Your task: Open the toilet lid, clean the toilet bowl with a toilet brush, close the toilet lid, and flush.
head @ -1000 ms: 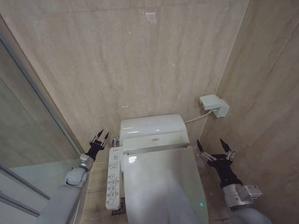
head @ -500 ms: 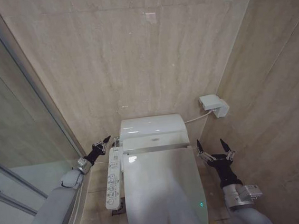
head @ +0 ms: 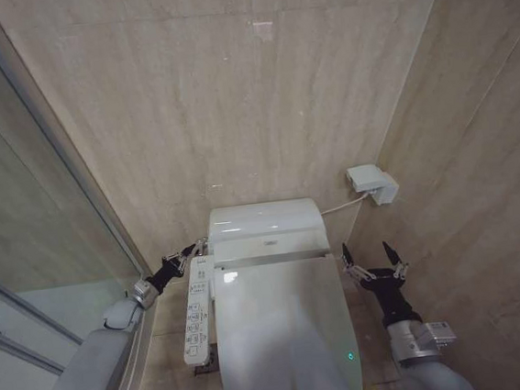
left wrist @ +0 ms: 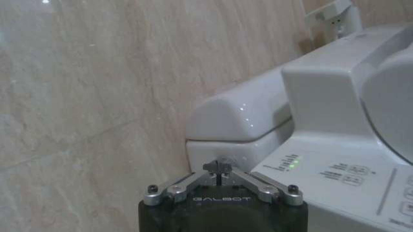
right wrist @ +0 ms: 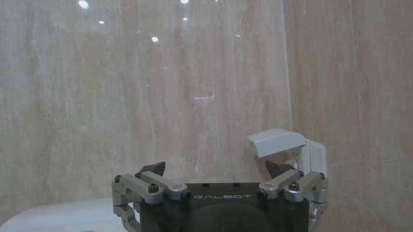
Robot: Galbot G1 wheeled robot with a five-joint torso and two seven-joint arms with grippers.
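White toilet lid (head: 287,335) is lying closed while the left gripper (head: 194,249), fingers pressed together, is reaching beside the tank (head: 264,220). The right gripper (head: 373,260) is waiting spread. Judging so, flushing is in hand; next needs a push.

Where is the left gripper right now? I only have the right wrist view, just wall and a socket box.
Observer: The left gripper is at the left rear corner of the tank, just above the top end of the side control panel.
Operator: Open or shut?
Observer: Shut. In the left wrist view its fingertips meet. I cannot tell whether they touch the tank.
Operator: What is beside my arm?
Observer: The lid is down, and the right gripper hangs open just off its right side, not touching it.
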